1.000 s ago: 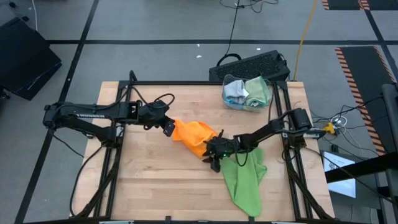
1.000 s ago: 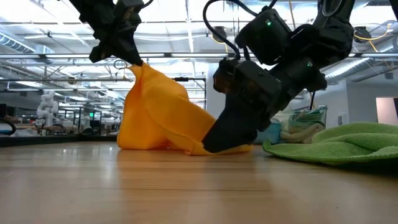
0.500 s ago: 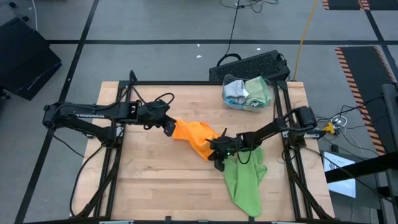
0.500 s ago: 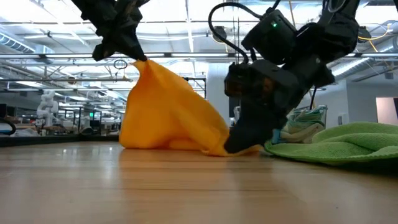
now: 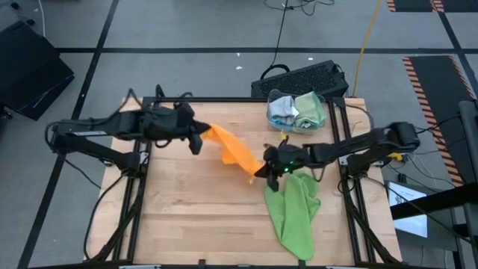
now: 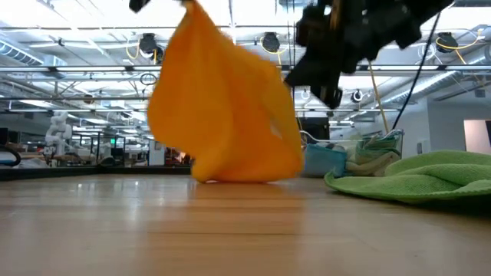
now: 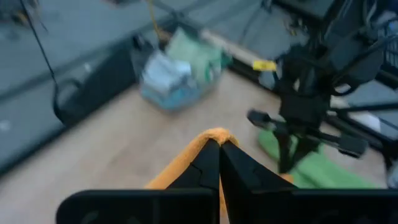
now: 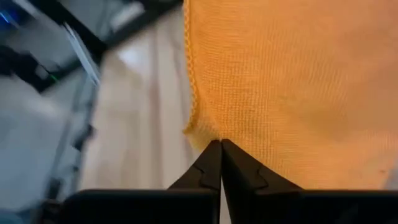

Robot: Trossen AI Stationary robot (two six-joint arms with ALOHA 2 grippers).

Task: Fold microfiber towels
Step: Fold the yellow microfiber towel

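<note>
A: Where is the orange towel (image 5: 235, 150) and how does it run?

B: It is stretched above the wooden surface (image 5: 187, 202), its long axis slanting from the left gripper (image 5: 197, 139) near the far left down to the right gripper (image 5: 269, 170) nearer the middle. In the low view it hangs as a broad sheet whose bottom edge reaches down to the wood.

A: And the fingers?

B: Both pairs are clenched, each pinching a corner of the orange towel.

A: The other cloths?

B: A lime green towel (image 5: 293, 217) lies crumpled just beside the right gripper, its length pointing toward the near edge. More towels sit in a clear bin (image 5: 297, 112) at the far right.
</note>
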